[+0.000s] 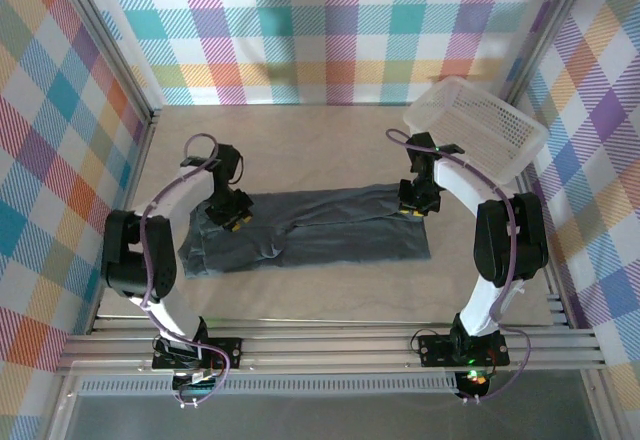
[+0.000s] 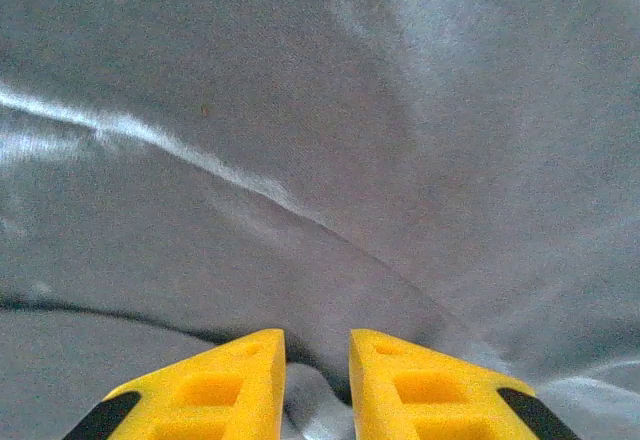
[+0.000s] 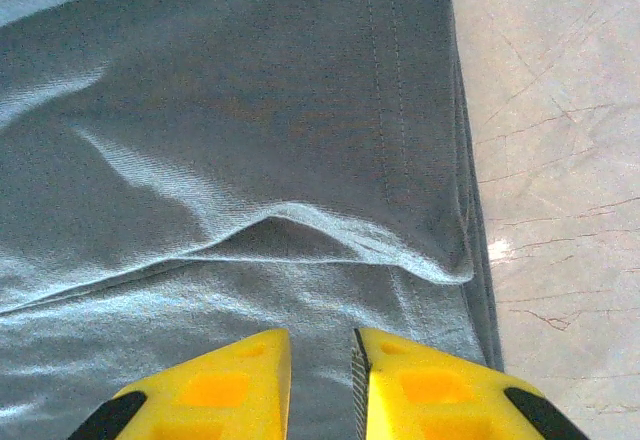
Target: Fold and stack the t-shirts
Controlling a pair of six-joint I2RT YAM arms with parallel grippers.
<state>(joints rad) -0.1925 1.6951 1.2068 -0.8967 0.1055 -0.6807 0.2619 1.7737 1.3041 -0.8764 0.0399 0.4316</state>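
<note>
Two arms stand bolted at the near edge of the counter point(image 1: 330, 150), their bases at 7 and 5 o'clock from its middle in the top view. Both reach inward over one t-shirt point(image 1: 330, 235), dark slate blue-grey and plain. It lies across the counter's centre as a long band running from 9 to 3 o'clock, creased along its length.

The left gripper point(image 1: 237, 222) moves above the shirt's 9 o'clock end. In the left wrist view its two yellow fingers point(image 2: 215, 390) are drawn close, with nothing caught in the slit between them and the cloth lying loose below. The right gripper point(image 1: 415, 208) is over the 3 o'clock end. Its two yellow fingers point(image 3: 430, 390) are also nearly together, just inside the stitched hem. Cloth shows through the narrow gap and they do not pinch it, but it is not possible to tell whether they press on it. In both wrist views the bottom edge of the picture cuts the fingers off.

The shirt's sleeves and neckline are hard to make out, lost in the folds and under the arms.

Farther off, at 2 o'clock, one white lattice basket point(image 1: 480, 125) sits tilted in the corner. Plaid walls point(image 1: 330, 30) close the far side.
</note>
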